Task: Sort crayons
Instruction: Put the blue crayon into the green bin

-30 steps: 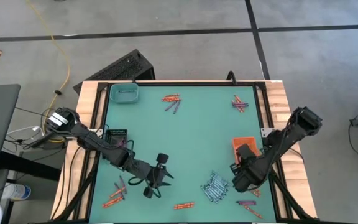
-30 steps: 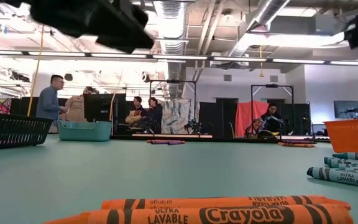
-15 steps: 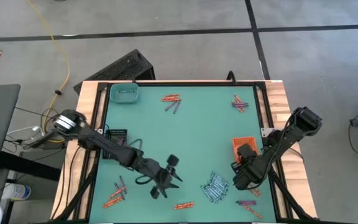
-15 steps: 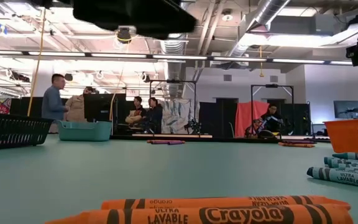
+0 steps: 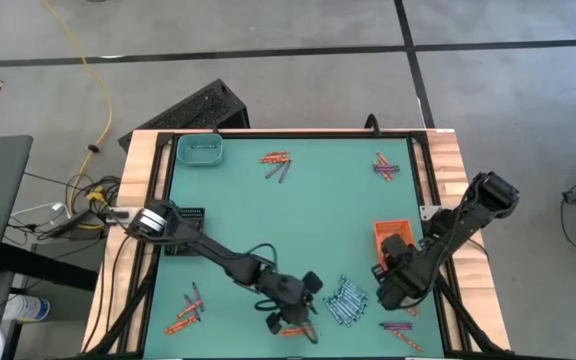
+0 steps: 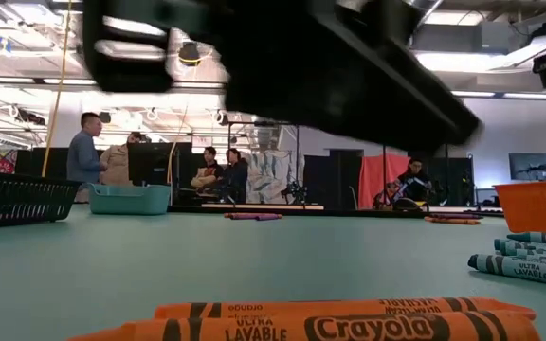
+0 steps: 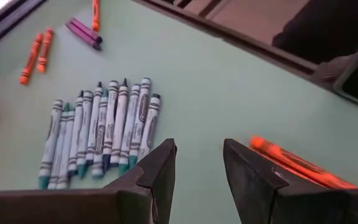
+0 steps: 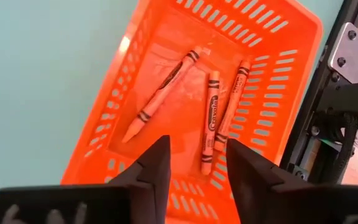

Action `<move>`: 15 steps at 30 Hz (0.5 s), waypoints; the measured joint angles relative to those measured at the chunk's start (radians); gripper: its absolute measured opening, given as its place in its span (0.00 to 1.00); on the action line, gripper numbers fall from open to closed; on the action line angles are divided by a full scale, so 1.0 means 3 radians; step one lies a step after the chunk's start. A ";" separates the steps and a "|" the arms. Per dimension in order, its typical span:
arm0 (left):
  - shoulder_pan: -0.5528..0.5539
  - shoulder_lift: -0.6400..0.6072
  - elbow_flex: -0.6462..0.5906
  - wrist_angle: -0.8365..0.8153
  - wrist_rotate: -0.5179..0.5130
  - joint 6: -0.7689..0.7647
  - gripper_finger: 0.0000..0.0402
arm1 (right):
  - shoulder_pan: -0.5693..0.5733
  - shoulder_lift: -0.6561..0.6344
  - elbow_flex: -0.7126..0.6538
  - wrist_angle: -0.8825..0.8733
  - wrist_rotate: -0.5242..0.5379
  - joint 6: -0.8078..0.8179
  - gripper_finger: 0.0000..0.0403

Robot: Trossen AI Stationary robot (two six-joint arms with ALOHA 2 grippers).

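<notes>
We found the left gripper (image 5: 303, 325) low in the high view, near the bottom centre, just left of the blue-grey crayons (image 5: 345, 301). In its wrist view the left gripper (image 7: 199, 163) had its jaws parted with bare mat between them, gripping nothing; the blue-grey row (image 7: 98, 134) lay side by side at left, an orange pair (image 7: 300, 163) at right, more orange crayons (image 7: 32, 56) and a purple pair (image 7: 83, 32) at upper left.

The right gripper (image 5: 389, 270) sat at the right of the high view, over the orange tray (image 5: 392, 232). Its wrist view showed the right gripper (image 8: 197, 163) with jaws apart, empty, above the tray (image 8: 107, 121), where three orange crayons (image 8: 211, 112) lay loose on the floor.

Other crayon clusters lay at top centre (image 5: 277, 162), top right (image 5: 385, 166), lower left (image 5: 187, 310) and lower right (image 5: 400, 328). A teal tray (image 5: 199, 150) stood at upper left, a black tray (image 5: 187, 219) at mid left.

In the low view, two orange crayons (image 6: 330, 322) filled the bottom edge.
</notes>
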 joint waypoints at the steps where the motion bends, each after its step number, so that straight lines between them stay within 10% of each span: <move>1: 0.0029 0.0073 0.0108 -0.0064 0.0039 0.0000 0.31 | 0.0018 0.0000 0.0020 -0.0005 0.0030 0.0001 0.39; 15: 0.0352 0.0504 0.0758 -0.0612 0.0417 -0.0031 0.31 | 0.0391 0.0000 0.0218 -0.0155 0.0382 0.0235 0.38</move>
